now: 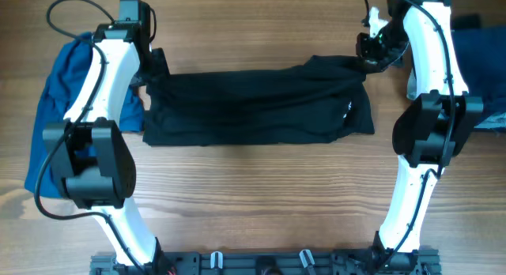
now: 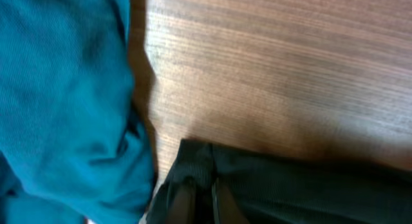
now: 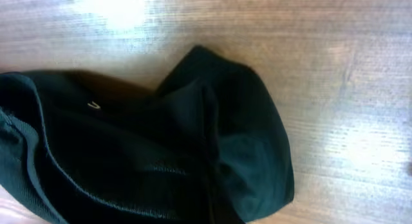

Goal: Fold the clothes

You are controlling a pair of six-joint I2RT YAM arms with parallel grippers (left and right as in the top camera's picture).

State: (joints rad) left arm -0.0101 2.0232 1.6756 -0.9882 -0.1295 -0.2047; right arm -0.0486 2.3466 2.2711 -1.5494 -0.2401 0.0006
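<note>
a wooden surface point(image 1: 261, 196) with a brown lengthwise grain fills every view, shiny with pale glare in the right wrist view. the black t-shirt point(image 1: 253, 109) lies across its middle as a wide, flattened band between the two arms, with a small white mark showing near its right end.

the left claw point(image 1: 152, 69) sits at the t-shirt's far left corner, pressed together on the dark fabric (the left wrist view shows the cloth gathered up between its fingers point(image 2: 183, 201)). the right claw point(image 1: 371, 54) is at the t-shirt's far right corner, closed, with the corner drawn up towards it. its own fingertips are out of the right wrist view, where the fabric bunches in folds.

left of the t-shirt, under the left arm, lies a bright blue garment point(image 1: 59, 93). right of it, beyond the right arm, are a dark navy garment point(image 1: 478, 54) and a pale blue cloth point(image 1: 494, 121). on the t-shirt's near side, a dark rail point(image 1: 261, 263) carries the arm bases.
</note>
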